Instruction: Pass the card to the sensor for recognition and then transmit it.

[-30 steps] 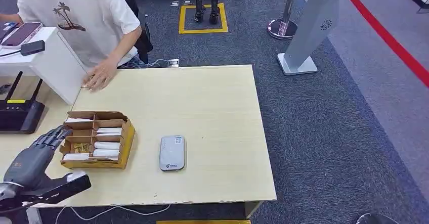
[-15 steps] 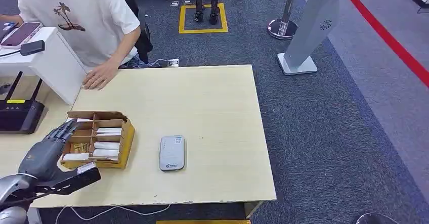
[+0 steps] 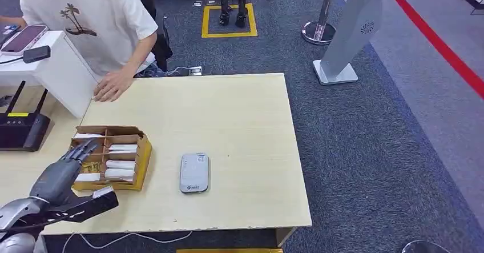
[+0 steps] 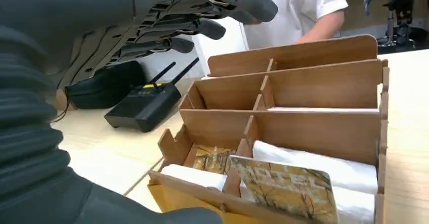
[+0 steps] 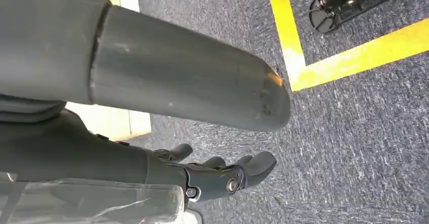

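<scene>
A brown cardboard box (image 3: pixel 143 156) with several compartments stands on the table's left side. White cards (image 3: pixel 120 164) lie in it, and a card with a yellow pattern (image 4: pixel 283 189) leans in a near compartment. The grey card sensor (image 3: pixel 194 172) lies flat to the right of the box. My left hand (image 3: pixel 60 179) hovers at the box's left edge, fingers (image 4: pixel 198 28) spread above the compartments, thumb (image 3: pixel 96 202) out in front, holding nothing. My right hand (image 5: pixel 222 177) hangs over the carpet with nothing in it, fingers loosely bent.
A person in a white shirt sits at the far left, one hand (image 3: pixel 114 85) resting on the table (image 3: pixel 240 110). A black router (image 3: pixel 23 131) and a white box (image 3: pixel 65 73) sit to the left. Grey carpet and a stand (image 3: pixel 348 36) lie to the right.
My left hand has moved forward and to the right, from beside the box to over its left compartments. The box, the sensor and the person's hand have stayed put.
</scene>
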Motion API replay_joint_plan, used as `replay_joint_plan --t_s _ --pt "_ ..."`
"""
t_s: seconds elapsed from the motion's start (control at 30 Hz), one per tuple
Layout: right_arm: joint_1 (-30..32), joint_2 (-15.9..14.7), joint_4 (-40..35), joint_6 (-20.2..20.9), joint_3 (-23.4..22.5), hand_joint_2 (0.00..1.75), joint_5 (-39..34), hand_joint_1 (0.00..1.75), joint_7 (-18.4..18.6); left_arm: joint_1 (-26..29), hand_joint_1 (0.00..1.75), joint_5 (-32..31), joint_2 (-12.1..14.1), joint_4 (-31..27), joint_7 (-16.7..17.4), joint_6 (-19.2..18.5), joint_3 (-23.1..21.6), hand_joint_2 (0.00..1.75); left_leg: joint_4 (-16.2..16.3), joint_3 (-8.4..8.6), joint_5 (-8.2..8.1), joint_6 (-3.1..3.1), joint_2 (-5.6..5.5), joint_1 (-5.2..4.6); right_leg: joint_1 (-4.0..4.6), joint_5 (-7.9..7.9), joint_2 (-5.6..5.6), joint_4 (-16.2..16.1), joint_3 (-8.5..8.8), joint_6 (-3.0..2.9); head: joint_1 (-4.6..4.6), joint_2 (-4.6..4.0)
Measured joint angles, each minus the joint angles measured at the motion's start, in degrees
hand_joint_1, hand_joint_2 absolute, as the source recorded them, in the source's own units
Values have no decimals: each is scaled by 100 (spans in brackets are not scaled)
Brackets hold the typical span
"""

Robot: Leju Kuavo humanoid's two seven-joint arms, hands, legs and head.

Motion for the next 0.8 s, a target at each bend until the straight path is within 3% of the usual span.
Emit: replay_joint_plan --t_s 0.33,0.8 --pt "-1 0 0 -2 0 0 22 0 4 -3 0 20 -17 65 68 28 -118 175 0 1 0 0 0 0 0 0 0 0 0 0 0 0" --pt "-6 0 0 -2 0 0 103 0 7 -105 0 -33 -265 306 85 77 -201 175 0 1 1 -1 0 0 0 0 0 0 0 0 0 0"
